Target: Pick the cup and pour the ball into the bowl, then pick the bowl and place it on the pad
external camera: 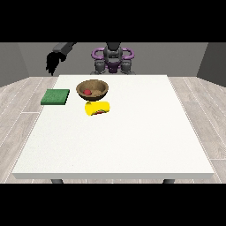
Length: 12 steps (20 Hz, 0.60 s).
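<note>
So the ball (88, 92) sits in our bowl (92, 89), cup (97, 107) tipped over on the desk (132, 141), bowl-to-pad (55, 96) left, raised hand (53, 62) fingers hanging relaxed, holding nothing.

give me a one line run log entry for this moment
ball in bowl | cup on its side by bowl | bowl off pad | hand at view's left raised, holding nothing

A large white table (132, 141) is seen on a grey plank floor (17, 106). Three items are carried directly on its far half: a green pad (55, 97) near the view's left edge, a brown bowl (92, 89) beside it, and a yellow cup (97, 108) lying on its side just in front of the bowl.
</note>
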Each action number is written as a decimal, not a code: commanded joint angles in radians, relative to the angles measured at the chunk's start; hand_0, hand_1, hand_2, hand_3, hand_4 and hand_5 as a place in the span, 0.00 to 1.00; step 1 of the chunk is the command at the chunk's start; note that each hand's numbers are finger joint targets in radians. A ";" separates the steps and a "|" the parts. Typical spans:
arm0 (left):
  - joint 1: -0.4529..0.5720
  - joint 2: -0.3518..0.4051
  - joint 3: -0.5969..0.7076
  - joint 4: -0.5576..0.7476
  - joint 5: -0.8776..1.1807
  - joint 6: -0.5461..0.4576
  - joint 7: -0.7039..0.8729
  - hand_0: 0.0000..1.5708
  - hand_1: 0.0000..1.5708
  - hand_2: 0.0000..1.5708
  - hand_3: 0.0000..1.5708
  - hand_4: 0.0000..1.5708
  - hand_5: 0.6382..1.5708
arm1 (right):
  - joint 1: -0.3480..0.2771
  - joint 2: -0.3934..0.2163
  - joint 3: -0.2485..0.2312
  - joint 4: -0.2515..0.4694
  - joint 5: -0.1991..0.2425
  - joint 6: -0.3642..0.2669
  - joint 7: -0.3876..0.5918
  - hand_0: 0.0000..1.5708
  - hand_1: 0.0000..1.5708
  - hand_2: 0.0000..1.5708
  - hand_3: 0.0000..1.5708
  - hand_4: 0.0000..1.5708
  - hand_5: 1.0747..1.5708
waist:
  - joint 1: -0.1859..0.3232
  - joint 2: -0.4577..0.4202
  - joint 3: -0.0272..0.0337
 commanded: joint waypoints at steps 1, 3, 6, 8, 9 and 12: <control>0.042 0.081 0.166 -0.039 0.254 -0.191 -0.107 0.00 0.00 0.00 0.00 0.67 1.00 | 0.006 0.072 0.016 -0.010 0.024 -0.078 -0.024 0.00 0.00 0.00 0.00 0.46 0.99 | 0.057 0.034 0.0046; 0.012 0.139 0.232 -0.029 0.341 -0.287 -0.115 0.00 0.00 0.00 0.00 0.67 0.99 | 0.001 0.083 0.009 0.005 0.026 -0.084 -0.067 0.00 0.00 0.00 0.00 0.46 0.99 | 0.065 0.093 0.0069; 0.046 0.230 0.291 -0.010 0.407 -0.393 -0.115 0.00 0.00 0.00 0.00 0.67 0.99 | 0.020 0.149 0.032 0.010 0.042 -0.124 -0.096 0.00 0.00 0.00 0.00 0.47 0.99 | 0.069 0.096 0.0084; 0.060 0.255 0.309 -0.017 0.432 -0.420 -0.129 0.00 0.00 0.00 0.00 0.67 0.98 | 0.015 0.148 0.032 0.059 0.042 -0.097 -0.148 0.00 0.00 0.00 0.00 0.47 0.99 | 0.064 0.135 0.0092; 0.030 0.239 0.289 -0.045 0.427 -0.399 -0.091 0.00 0.00 0.00 0.00 0.67 0.99 | -0.045 0.130 0.010 0.133 0.032 -0.086 -0.195 0.00 0.00 0.00 0.00 0.47 0.99 | 0.072 0.163 0.0101; 0.059 0.266 0.304 -0.063 0.451 -0.407 -0.055 0.00 0.00 0.00 0.00 0.63 0.99 | -0.007 0.183 0.050 0.203 0.074 -0.084 -0.285 0.00 0.00 0.00 0.00 0.44 0.99 | 0.056 0.153 0.0102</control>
